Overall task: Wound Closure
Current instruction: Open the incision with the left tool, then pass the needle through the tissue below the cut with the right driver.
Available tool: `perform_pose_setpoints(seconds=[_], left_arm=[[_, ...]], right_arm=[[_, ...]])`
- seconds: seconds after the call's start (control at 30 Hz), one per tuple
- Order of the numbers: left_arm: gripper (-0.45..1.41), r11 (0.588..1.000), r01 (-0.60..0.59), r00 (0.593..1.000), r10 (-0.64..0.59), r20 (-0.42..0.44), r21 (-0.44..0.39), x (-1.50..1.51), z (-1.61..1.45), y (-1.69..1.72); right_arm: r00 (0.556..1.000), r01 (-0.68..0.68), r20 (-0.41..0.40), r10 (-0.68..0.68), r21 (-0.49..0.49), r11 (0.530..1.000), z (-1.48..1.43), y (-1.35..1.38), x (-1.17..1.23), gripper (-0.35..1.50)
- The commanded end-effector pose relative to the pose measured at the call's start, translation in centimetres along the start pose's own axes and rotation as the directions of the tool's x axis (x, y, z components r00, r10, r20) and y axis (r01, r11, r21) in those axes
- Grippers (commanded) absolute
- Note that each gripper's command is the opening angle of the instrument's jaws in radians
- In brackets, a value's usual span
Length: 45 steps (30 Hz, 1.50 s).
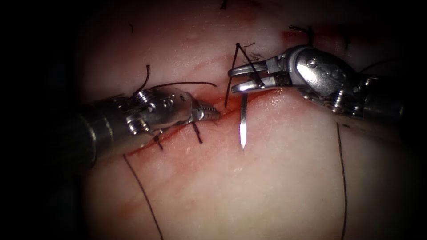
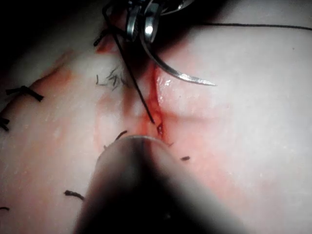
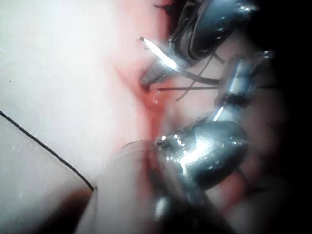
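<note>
left edge: tissue (image 1: 249,186) fades into dark on the endoscope view's left; left arm's shaft enters there, low and nearly level.
left gripper (image 1: 212,114): jaws closed to a narrow tip, tip at the cut (image 1: 178,131) on its left stretch; can't tell whether it pinches tissue or thread. Wrist angled slightly down to the right.
stitches (image 1: 196,133): short dark stitches cross the cut just below the left gripper; cut ends of thread (image 1: 144,79) stick up above its wrist.
cut: runs diagonally, low left to high right, red fluid (image 1: 231,106) along it.
needle (image 1: 243,126): off the tissue, not in it. Long axis near vertical in the endoscope view, point down, hanging over the cut and the right-side tissue. Left wrist view (image 2: 178,73) shows the curve sweeping away from the jaws to a free sharp tip.
right gripper (image 1: 242,78): jaws partly apart in the endoscope view, lower jaw pair clamps the needle near its blunt end. Thread (image 1: 238,62) rises from the cut past the jaws.
right arm pose: comes in from upper right, wrist bent, jaws pointing left, roughly level.
open room: bare tissue below and right of the cut, crossed by two loose thread runs (image 1: 343,186); small gap between the two gripper tips.
right edge: dark beyond the right shaft.
</note>
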Motion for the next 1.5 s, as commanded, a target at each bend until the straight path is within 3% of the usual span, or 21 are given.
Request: perform_pose_setpoints(seconds=[0.03,0.27,0.43,0.53,0.57,0.7,0.73,0.8,0.97,1.2,1.5], left_arm=[[-0.23,1.0,-0.006,1.0,0.006,-0.005,0.003,0.05,0.08,-0.05],[-0.26,1.0,-0.008,1.0,0.009,0.026,-0.011,0.03,0.15,-0.05],[-0.25,0.996,-0.032,0.996,0.039,0.078,-0.089,0.01,0.21,0.06],[-0.13,0.993,-0.028,0.996,0.038,0.086,-0.116,0.07,0.17,0.15],[-0.02,0.99,-0.023,0.995,0.037,0.093,-0.142,0.14,0.12,0.2],[0.07,0.986,-0.024,0.994,0.041,0.097,-0.163,0.24,0.08,0.29],[0.17,0.985,-0.03,0.994,0.047,0.098,-0.168,0.25,0.1,0.32],[0.21,0.985,-0.026,0.994,0.044,0.1,-0.172,0.24,0.13,0.33],[0.57,0.981,-0.015,0.993,0.037,0.111,-0.193,0.19,0.11,0.32],[0.66,0.981,-0.013,0.993,0.036,0.112,-0.194,0.17,0.09,0.31],[0.6,0.985,-0.008,0.994,0.027,0.106,-0.17,0.18,0.09,0.33]], right_arm=[[1.0,0.003,0.0,-0.003,-0.002,1.0,0.06,0.06,-0.03,-0.35],[1.0,0.003,0.003,-0.003,-0.009,1.0,0.04,0.07,-0.04,-0.35],[1.0,0.003,0.005,-0.003,-0.012,1.0,0.03,0.09,-0.05,-0.35],[1.0,0.003,0.005,-0.003,-0.012,1.0,0.01,0.11,-0.06,-0.35],[1.0,0.003,0.005,-0.003,-0.012,1.0,0.0,0.14,-0.08,-0.35],[0.999,0.036,0.01,-0.036,-0.011,0.999,-0.02,0.23,-0.18,-0.35],[0.999,0.042,0.012,-0.042,-0.01,0.999,-0.05,0.27,-0.26,-0.35],[0.998,0.055,0.028,-0.055,0.0,0.998,-0.08,0.28,-0.35,-0.35],[0.995,0.088,0.054,-0.089,0.016,0.996,-0.1,0.26,-0.54,-0.35],[0.984,0.157,0.081,-0.159,0.035,0.987,-0.02,0.21,-0.59,-0.35],[0.972,0.214,0.093,-0.216,0.03,0.976,0.09,0.25,-0.67,-0.35]])
